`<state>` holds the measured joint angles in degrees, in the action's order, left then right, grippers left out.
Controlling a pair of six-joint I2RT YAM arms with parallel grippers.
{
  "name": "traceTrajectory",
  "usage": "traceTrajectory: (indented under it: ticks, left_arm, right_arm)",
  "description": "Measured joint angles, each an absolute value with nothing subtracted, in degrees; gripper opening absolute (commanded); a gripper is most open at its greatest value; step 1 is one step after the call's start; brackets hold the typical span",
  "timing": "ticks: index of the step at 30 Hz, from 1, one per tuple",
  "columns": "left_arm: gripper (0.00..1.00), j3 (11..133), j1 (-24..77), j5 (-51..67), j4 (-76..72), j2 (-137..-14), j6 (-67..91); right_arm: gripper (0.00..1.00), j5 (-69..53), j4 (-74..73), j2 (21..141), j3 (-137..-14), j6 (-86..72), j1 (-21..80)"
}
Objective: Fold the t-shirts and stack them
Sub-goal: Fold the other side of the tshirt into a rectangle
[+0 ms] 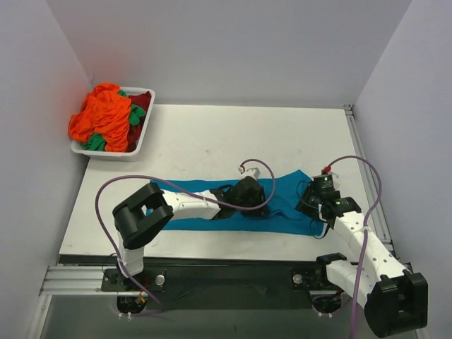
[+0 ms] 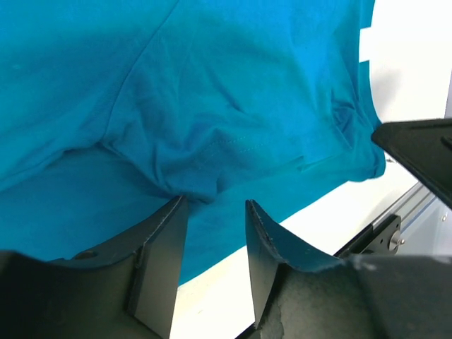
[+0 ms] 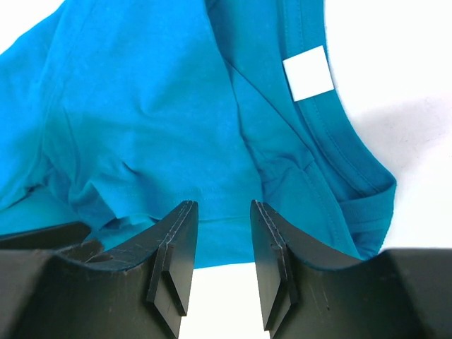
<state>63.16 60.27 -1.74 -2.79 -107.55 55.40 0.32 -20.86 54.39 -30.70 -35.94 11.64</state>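
While more t-shirts sit heaped in a white tray (image 1: 113,153) at the far left corner of the counter (image 1: 212,134), the teal-blue t-shirt (image 1: 286,189) lies stretched in a long band across the near half of the counter, in front of both arms. The left gripper (image 1: 248,192) is down over the middle of the band with its jaws apart. Its wrist view shows the fingertips at a creased ridge of the cloth, with nothing pinched between them. The right gripper (image 1: 316,201) stands at the band's right end, where the collar (image 3: 339,134) and its white neck label (image 3: 308,73) lie. Its jaws are apart too, over the cloth inside its near edge without closing on it. In the tray, the orange t-shirt (image 1: 102,113) lies on top, with a green t-shirt (image 1: 135,113) and a dark red t-shirt (image 1: 141,100) showing beside it, none of them folded.

The step in hand appears to be the folding of the first shirt: the sides look turned in already, and the band is not yet doubled end over end. The next move likely calls for both grippers to close on the cloth's edge, each taking every layer at once, and to carry one end evenly over the other. A pinch that catches only the top layer would probably pull the fold open.
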Motion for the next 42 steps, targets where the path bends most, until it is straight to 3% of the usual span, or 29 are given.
traceTrajectory:
  ticks: [18, 22, 23, 30, 36, 42]
  left_arm:
    - [0.44, 69.65, 62.65, -8.43, 5.89, -111.92, 56.58]
    - [0.36, 70.28, 62.94, -9.1, 6.59, -112.42, 56.51]
    - [0.29, 70.3, 62.94, -9.26, 6.7, -112.42, 56.51]
    - [0.09, 70.91, 62.96, -10.59, 8.29, -112.42, 55.99]
    - [0.0, 71.16, 62.96, -11.2, 9.04, -111.98, 55.05]
    - [0.0, 70.94, 62.96, -11.9, 10.15, -108.97, 54.72]
  right_arm:
    - [0.36, -3.22, -20.86, 53.69, -30.57, -34.52, 9.67]
    - [0.36, -3.46, -20.88, 53.63, -30.37, -34.46, 9.43]
    - [0.36, -3.46, -20.88, 53.63, -30.37, -34.46, 9.39]
    - [0.36, -3.49, -20.86, 53.63, -30.35, -34.46, 9.32]
    - [0.36, -3.44, -20.82, 53.8, -29.89, -34.48, 8.93]
    - [0.36, -3.4, -20.69, 55.18, -29.47, -34.54, 8.58]
